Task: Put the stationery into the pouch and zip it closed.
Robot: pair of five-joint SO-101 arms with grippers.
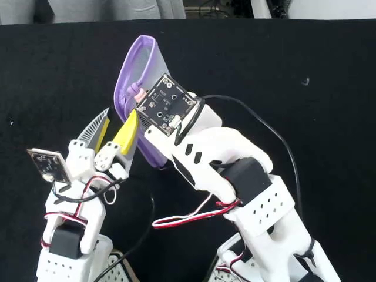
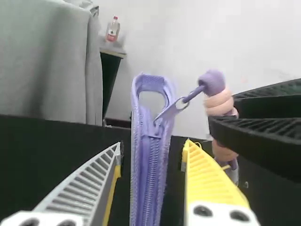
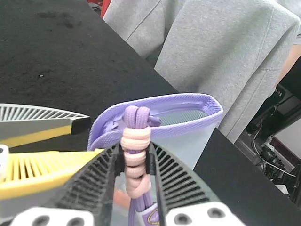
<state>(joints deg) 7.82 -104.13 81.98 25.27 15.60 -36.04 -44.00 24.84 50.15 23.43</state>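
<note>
Right claw (image 3: 135,150) clenched on zip cord (image 3: 135,134); left claw (image 2: 151,148) released, straddling upright pouch (image 1: 150,61).

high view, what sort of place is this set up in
Probably a robotics lab or workshop: a table draped in black cloth, loose cables and equipment beyond it, and a plain white wall behind.

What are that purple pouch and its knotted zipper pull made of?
The pouch looks like soft, translucent plastic with a woven purple fabric rim: its wall is see-through, its edge ribbed. The zipper pull seems matte braided cord, knotted.
</note>
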